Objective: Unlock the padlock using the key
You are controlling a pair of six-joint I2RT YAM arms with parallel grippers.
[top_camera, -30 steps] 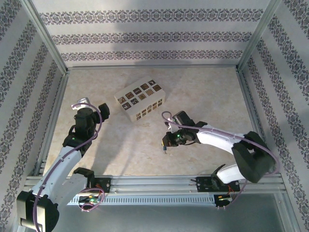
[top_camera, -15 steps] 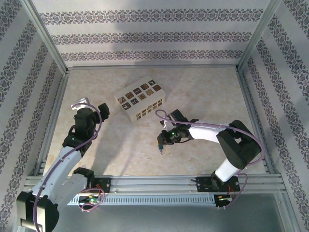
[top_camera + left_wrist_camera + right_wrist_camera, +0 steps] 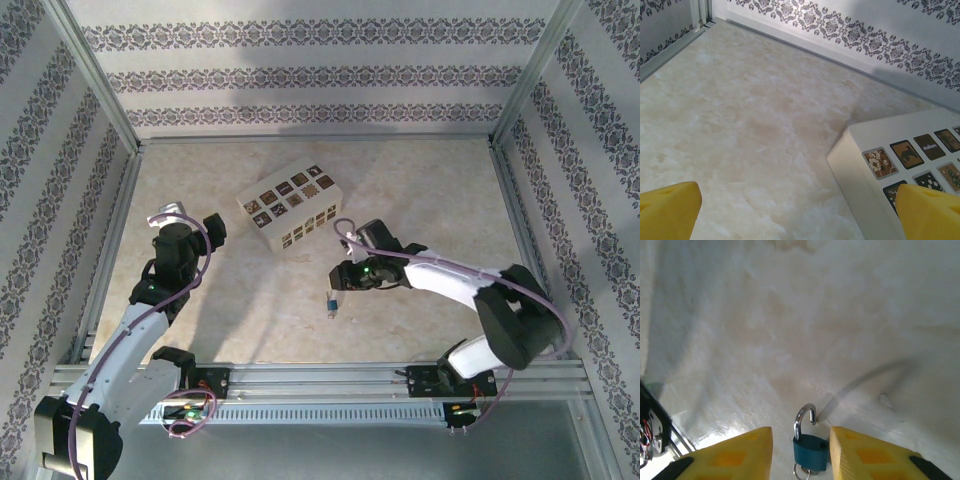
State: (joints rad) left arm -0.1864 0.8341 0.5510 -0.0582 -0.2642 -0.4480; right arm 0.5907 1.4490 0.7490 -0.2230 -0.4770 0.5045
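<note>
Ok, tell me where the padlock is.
The padlock lies on the table in the top view, just below the right gripper, and between its fingers in the wrist view.

a: how's the light in there?
b: bright and even from overhead. the pale marbled tabletop point(image 3: 430, 200) is nearly washed out, and a soft grey shadow band crosses the patterned back wall point(image 3: 320, 62).
a: any blur?
b: top view is sharp. in the right wrist view a thin shadow streaks the tabletop, glare pools lower left, and the yellow fingertips point(image 3: 730, 460) go soft.
</note>
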